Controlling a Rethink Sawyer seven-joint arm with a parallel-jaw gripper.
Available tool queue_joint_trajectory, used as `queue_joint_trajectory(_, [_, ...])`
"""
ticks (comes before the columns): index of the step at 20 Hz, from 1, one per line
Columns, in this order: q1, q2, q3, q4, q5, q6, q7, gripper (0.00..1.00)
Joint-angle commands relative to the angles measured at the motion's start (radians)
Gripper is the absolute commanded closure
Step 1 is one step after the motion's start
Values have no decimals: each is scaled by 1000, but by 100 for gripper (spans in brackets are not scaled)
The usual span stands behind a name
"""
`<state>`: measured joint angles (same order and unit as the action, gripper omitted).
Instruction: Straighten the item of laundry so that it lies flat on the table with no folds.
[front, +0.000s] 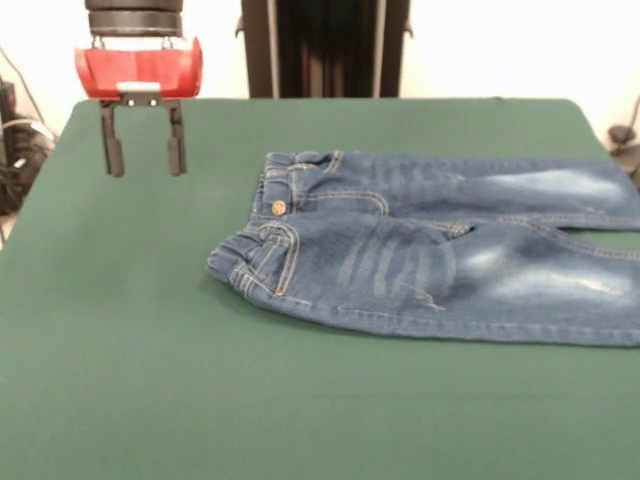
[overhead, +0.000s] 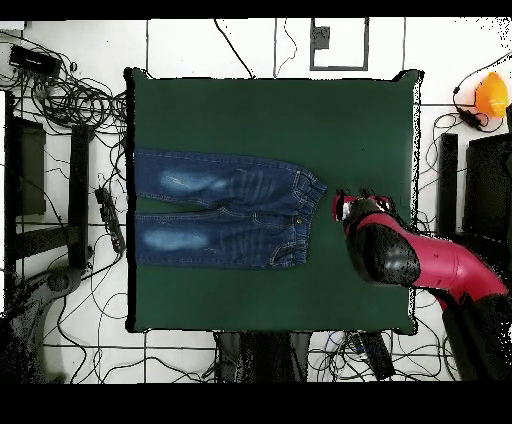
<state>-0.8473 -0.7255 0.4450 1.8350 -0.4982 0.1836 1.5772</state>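
Red-and-black gripper (front: 146, 152) hanging above table (front: 120, 340) beside jeans (front: 440, 265) waistband, fingers (front: 115, 150) pointing down, spread apart, gripping nothing; legs overhanging table edge.

One pair of jeans (front: 430, 265) — one table (front: 150, 350).

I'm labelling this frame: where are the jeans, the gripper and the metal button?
jeans (front: 420, 270): front view, on the near leg's thigh.
gripper (front: 146, 150): front view, midway between the fingertips, open.
metal button (front: 279, 208): front view, on the waistband.
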Motion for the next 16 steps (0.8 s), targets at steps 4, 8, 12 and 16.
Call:
queue_joint_trajectory(4, [-11, 93, 21, -82, 45, 178, 23, 0])
queue_joint_trajectory(8, [-49, 249, 120, -140, 90, 162, 13, 0])
queue_joint_trajectory(12, [-65, 342, 195, -205, 131, 222, -39, 0])
queue_joint_trajectory(16, [-52, 366, 211, -242, 153, 252, -45, 0])
